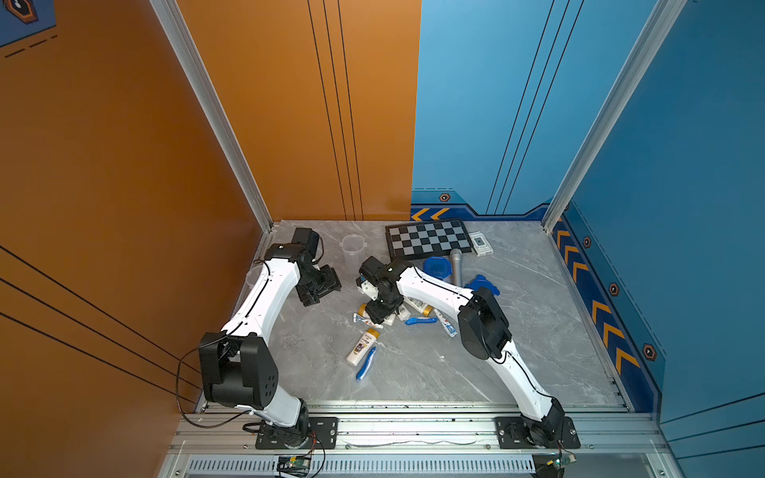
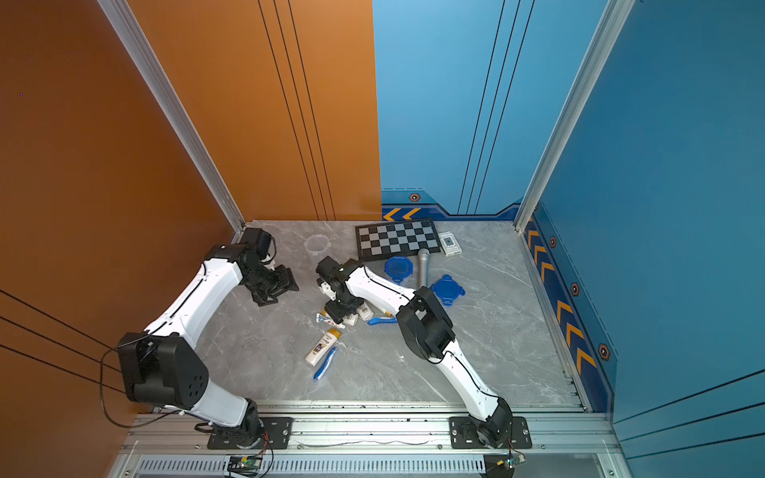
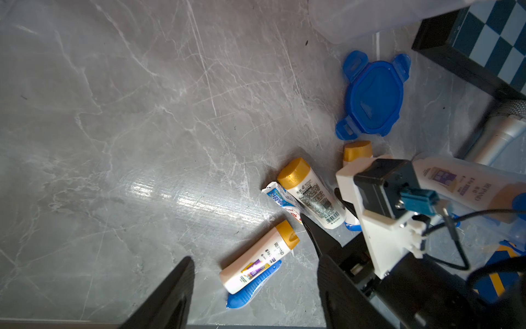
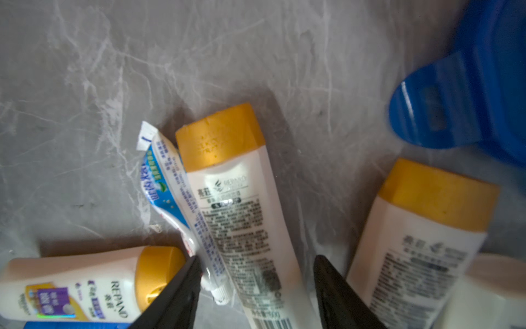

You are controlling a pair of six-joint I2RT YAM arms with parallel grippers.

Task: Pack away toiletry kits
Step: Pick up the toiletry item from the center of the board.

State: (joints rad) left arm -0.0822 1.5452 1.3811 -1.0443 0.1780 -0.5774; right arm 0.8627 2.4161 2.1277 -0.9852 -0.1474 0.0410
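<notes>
Risks pinching the toothpaste tube (image 4: 168, 182) along with the yellow-capped bottle (image 4: 242, 222), both touching on the worktop (image 4: 199, 57) near the blue lid (image 4: 469, 94), with right fingers (image 4: 170, 299) spread astride both and left fingers (image 3: 168, 302) spread, empty.

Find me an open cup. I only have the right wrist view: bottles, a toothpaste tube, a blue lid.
Observer: A lidless clear cup stands upright at the far side of the table, left of the chessboard.
Operator: Report the left gripper.
Observer: The left gripper hangs open and empty, left of the bottles.
Operator: Find another lid.
Observer: Another blue lid lies flat on the table, right of the microphone.
</notes>
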